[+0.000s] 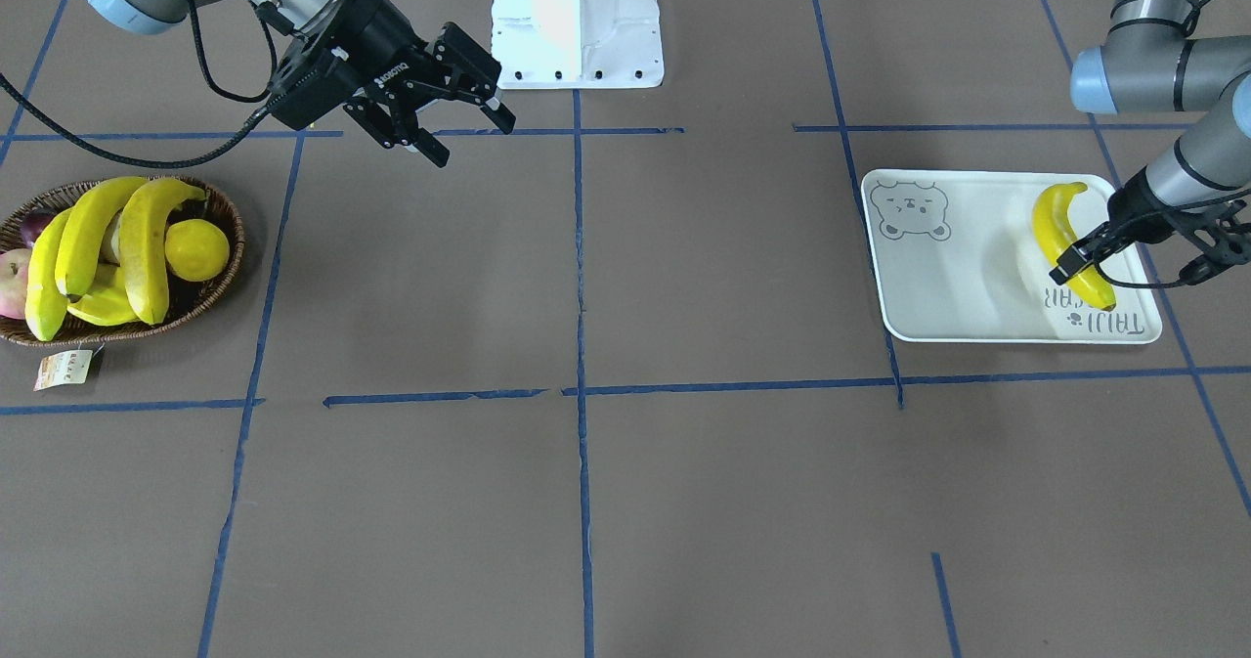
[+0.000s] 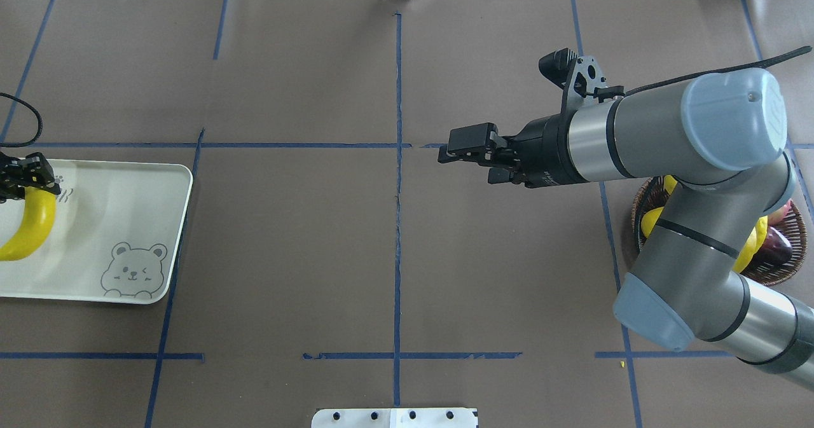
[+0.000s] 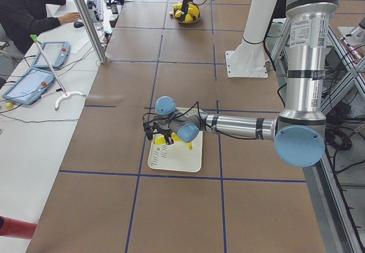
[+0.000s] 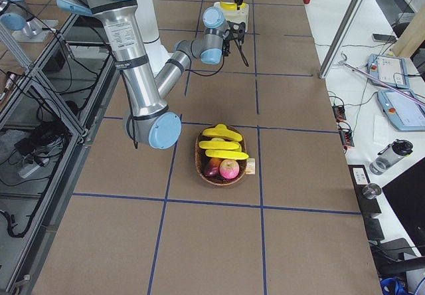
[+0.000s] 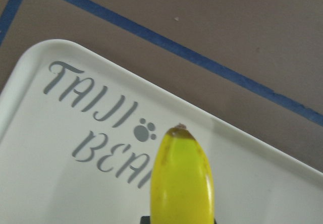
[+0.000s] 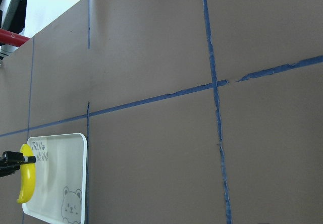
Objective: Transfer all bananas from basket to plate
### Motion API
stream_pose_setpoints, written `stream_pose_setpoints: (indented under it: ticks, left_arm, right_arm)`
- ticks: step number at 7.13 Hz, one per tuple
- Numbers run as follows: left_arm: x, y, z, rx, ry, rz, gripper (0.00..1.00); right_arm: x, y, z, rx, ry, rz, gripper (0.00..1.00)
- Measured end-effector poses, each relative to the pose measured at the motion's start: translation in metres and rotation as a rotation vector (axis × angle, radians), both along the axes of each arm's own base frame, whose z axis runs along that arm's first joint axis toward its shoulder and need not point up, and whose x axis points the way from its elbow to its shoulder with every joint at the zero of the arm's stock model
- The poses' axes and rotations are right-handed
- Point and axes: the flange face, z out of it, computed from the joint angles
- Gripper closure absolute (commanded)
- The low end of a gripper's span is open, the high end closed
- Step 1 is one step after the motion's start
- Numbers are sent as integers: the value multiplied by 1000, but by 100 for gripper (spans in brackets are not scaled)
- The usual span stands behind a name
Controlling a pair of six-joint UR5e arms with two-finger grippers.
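One long glossy yellow banana [image 1: 1054,218] was over the white rectangular bear-face plate [image 1: 958,286] at right, the left gripper [image 1: 1073,265] with fingers clamped on it; three other bananas [image 1: 147,247] waited in the woven basket [image 1: 231,223] at left, the right gripper [image 1: 473,140] idle, fingers apart.

Front: across the worktop [image 1: 684,502] from the base [image 1: 577,22], looking steeply down; plate [image 1: 958,267] at right, basket [image 1: 220,291] well apart from it at left.
Overhead: behind the base, looking forward and down; plate cut off by the left edge.
Left side: at the plate's end, looking along the worktop; plate near.
Right side: at the end opposite the plate; plate far and small.
Left wrist: very close over the plate's lettered corner, banana [image 5: 181,183] in the foreground.
Right wrist: well away from the plate, small at lower left.
Shared: plate in all six; basket in the four exterior views.
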Motion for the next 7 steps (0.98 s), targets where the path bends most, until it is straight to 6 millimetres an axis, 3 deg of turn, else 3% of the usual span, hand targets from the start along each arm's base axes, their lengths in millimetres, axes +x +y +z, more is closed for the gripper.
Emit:
stream_pose_setpoints:
  ticks: [2,3,4,7]
  left_arm:
    - [-5,1,20,11,-26,29,100]
    - [-6,1,26,19,-38,36,71]
    - [-7,0,30,29,-53,38,1]
    - [-11,-2,29,53,-62,41,0]
  right_arm:
    - [-1,-1,2,-2,3,3,0]
    - [-1,-1,2,-2,3,5,0]
    - [-1,-1,2,-2,4,6,0]
    - [2,-3,3,-3,6,10,0]
